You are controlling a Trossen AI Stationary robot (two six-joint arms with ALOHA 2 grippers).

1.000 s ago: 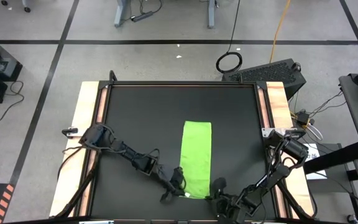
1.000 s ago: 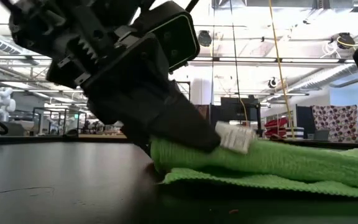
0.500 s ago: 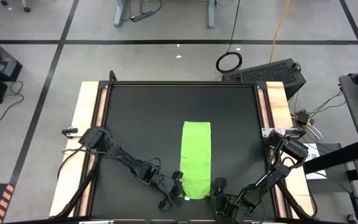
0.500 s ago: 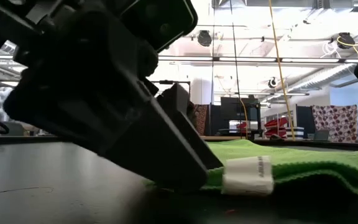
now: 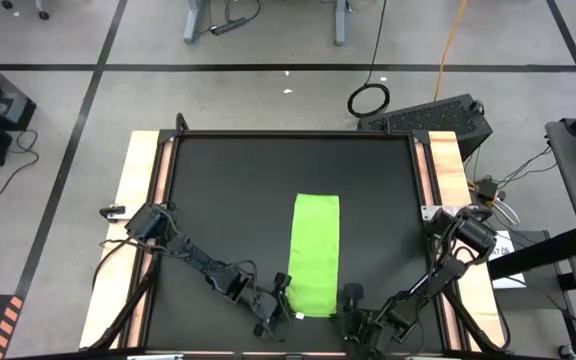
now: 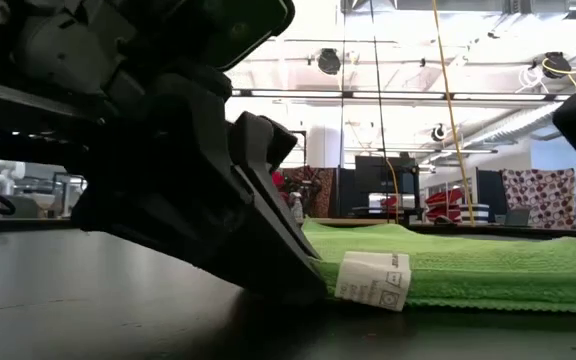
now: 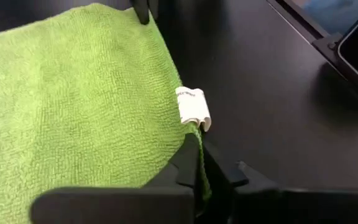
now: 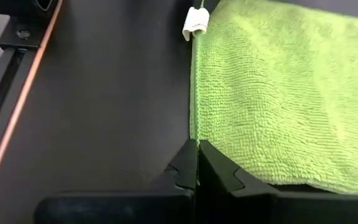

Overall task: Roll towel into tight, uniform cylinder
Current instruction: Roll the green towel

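Black matting covers the counter, framed by pale wooden edges; left tool sits at the near left corner of the towel, clenched on its edge beside the white tag; the towel lies flat as a long strip on the counter's near half; right tool pinches the near right corner, clenched.
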